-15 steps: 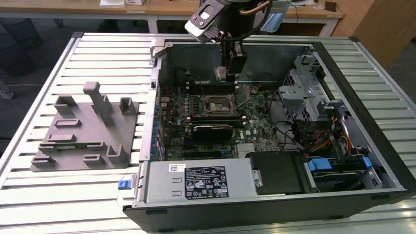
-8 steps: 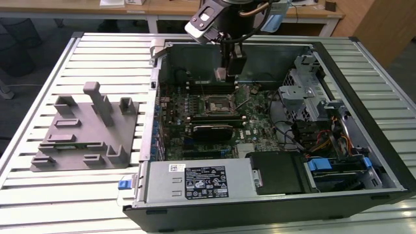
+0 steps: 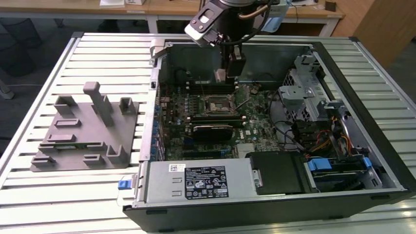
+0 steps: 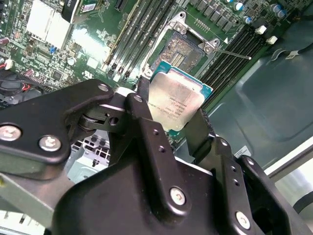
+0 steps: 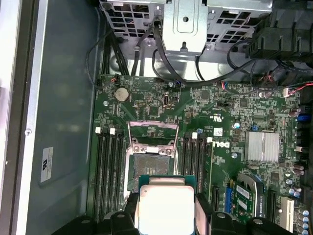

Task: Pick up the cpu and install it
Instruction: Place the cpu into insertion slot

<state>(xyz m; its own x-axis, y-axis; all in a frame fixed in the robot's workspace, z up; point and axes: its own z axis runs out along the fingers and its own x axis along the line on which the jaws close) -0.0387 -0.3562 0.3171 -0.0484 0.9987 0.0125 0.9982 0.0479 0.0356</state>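
Cpu point(image 4: 180, 100), flat silver-grey square, clamped in black angular pincer point(image 4: 172, 111), near metal-framed socket point(image 4: 183, 49).

The arm point(image 3: 239, 14) comes down from the far edge of the exterior view, wrist pointing downward. Its claw point(image 4: 176, 106) hangs low, both black fingers point(image 4: 146, 115) pressed against opposite edges of the tilted cpu point(image 4: 180, 95).

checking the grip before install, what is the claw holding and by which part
The claw holds the cpu, pinched by two opposite side edges with its metal top showing in both wrist views. It is not yet in the open socket.
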